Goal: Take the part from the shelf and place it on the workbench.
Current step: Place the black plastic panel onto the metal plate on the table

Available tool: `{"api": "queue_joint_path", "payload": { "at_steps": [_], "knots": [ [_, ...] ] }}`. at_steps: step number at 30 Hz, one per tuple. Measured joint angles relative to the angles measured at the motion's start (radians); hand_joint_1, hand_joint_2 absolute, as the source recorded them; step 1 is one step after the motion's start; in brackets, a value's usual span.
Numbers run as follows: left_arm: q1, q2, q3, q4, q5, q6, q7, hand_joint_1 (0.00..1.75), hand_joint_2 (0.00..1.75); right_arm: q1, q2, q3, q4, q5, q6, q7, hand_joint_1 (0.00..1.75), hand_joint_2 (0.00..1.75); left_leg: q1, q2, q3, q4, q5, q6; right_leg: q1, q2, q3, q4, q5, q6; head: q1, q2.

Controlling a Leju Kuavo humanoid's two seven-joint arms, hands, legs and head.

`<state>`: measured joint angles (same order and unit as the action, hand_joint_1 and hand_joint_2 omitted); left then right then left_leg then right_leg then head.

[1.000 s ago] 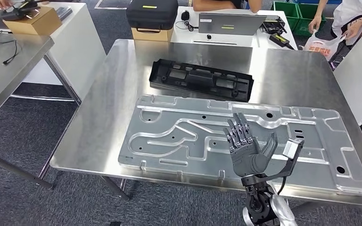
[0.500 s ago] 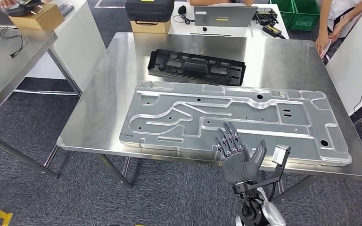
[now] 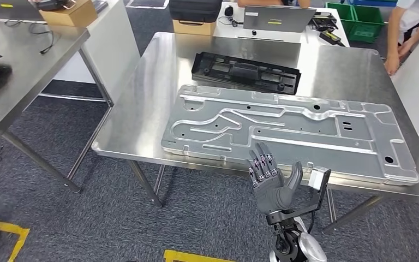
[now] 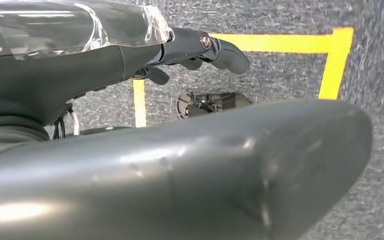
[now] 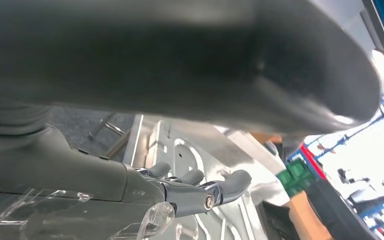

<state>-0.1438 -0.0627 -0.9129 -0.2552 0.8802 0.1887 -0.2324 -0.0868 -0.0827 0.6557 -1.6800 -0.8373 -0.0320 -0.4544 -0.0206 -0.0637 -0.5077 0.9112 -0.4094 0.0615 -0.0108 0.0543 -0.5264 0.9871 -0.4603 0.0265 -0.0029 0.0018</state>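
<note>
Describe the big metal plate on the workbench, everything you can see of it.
The plate is a long, flat, silver-grey panel, apparently machined aluminium, with raised ribs, curved channels, shallow pockets, small holes and notched tabs along its edges. It lies flat on the steel workbench, lengthwise across it, its near edge close to the bench's front edge. A black plastic part lies just behind it, apart. The right robot hand is raised with fingers spread in front of the near edge, holding nothing.

The right hand is dark grey, with small pink-marked finger segments and a silver wrist.
</note>
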Motion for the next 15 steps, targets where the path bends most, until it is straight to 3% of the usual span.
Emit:
{"api": "queue_joint_path", "payload": {
  "at_steps": [2, 4, 6, 7, 9, 10, 11, 12, 13, 15],
  "knots": [
    [-0.002, -0.002, 0.0, 0.0, 0.0, 0.001, 0.0, 0.0, 0.0, 0.001, 0.001, 0.001, 0.0, 0.001, 0.0, 0.001, 0.0, 0.0, 0.002, -0.015, -0.016, 0.01, 0.005, -0.008, 0.002, 0.016, 0.021, -0.049, 0.003, -0.004, 0.0, 0.0],
    [-0.001, -0.002, 0.0, 0.0, -0.001, 0.001, 0.0, 0.0, 0.0, 0.003, 0.002, 0.003, 0.0, 0.001, 0.0, 0.001, 0.0, 0.0, 0.006, -0.034, -0.027, 0.014, 0.011, -0.019, 0.002, -0.004, 0.016, -0.049, 0.009, -0.008, -0.001, 0.0],
    [0.003, -0.003, 0.0, 0.0, -0.001, 0.001, 0.0, 0.0, 0.0, 0.003, 0.004, 0.006, 0.0, 0.001, 0.0, 0.001, 0.0, 0.0, 0.005, -0.021, -0.044, 0.041, -0.008, -0.031, -0.003, -0.027, 0.014, -0.053, 0.015, -0.017, -0.002, 0.0],
    [0.004, -0.003, 0.0, 0.0, -0.001, 0.001, 0.0, 0.0, 0.0, 0.003, 0.005, 0.008, 0.0, 0.001, 0.0, 0.001, 0.0, 0.0, 0.006, -0.002, -0.066, 0.087, -0.036, -0.039, -0.007, -0.04, 0.012, -0.054, 0.018, -0.021, -0.003, 0.0],
    [0.004, -0.004, 0.0, 0.0, -0.001, 0.001, 0.0, 0.0, 0.0, 0.004, 0.007, 0.01, 0.0, 0.001, 0.0, 0.0, 0.0, 0.0, 0.014, 0.038, -0.134, 0.236, -0.114, -0.057, -0.007, -0.066, 0.006, -0.054, 0.021, -0.023, -0.006, 0.0],
    [0.004, -0.004, 0.0, 0.0, -0.001, 0.001, 0.0, 0.0, 0.0, 0.005, 0.007, 0.01, 0.0, 0.001, -0.001, 0.0, 0.0, 0.0, 0.019, 0.046, -0.166, 0.307, -0.142, -0.063, -0.007, -0.08, 0.003, -0.054, 0.022, -0.023, -0.006, 0.0],
    [0.005, -0.004, 0.0, 0.0, -0.001, 0.001, 0.001, 0.0, 0.0, 0.006, 0.007, 0.011, 0.0, 0.001, -0.002, 0.0, 0.0, 0.0, 0.023, 0.049, -0.181, 0.343, -0.15, -0.067, -0.007, -0.093, 0.0, -0.053, 0.023, -0.022, -0.006, 0.0],
    [0.006, -0.004, 0.0, 0.0, -0.001, 0.001, 0.001, 0.0, 0.0, 0.006, 0.007, 0.012, 0.0, 0.001, -0.002, 0.0, 0.0, 0.0, 0.026, 0.052, -0.171, 0.332, -0.137, -0.069, -0.007, -0.106, -0.001, -0.053, 0.024, -0.021, -0.006, 0.0],
    [0.006, -0.003, 0.0, 0.0, -0.001, 0.001, 0.001, 0.0, 0.0, 0.006, 0.007, 0.012, 0.0, 0.001, -0.003, 0.0, 0.0, 0.0, 0.028, 0.058, -0.137, 0.275, -0.108, -0.07, -0.007, -0.117, -0.002, -0.053, 0.025, -0.02, -0.006, 0.0],
    [0.005, -0.003, 0.0, 0.0, -0.002, 0.001, 0.001, 0.0, 0.0, 0.006, 0.007, 0.013, 0.0, 0.002, -0.003, 0.0, 0.0, 0.0, 0.026, 0.092, -0.038, 0.101, -0.043, -0.065, -0.005, -0.138, 0.0, -0.054, 0.027, -0.016, -0.006, 0.0]
  ]
}}
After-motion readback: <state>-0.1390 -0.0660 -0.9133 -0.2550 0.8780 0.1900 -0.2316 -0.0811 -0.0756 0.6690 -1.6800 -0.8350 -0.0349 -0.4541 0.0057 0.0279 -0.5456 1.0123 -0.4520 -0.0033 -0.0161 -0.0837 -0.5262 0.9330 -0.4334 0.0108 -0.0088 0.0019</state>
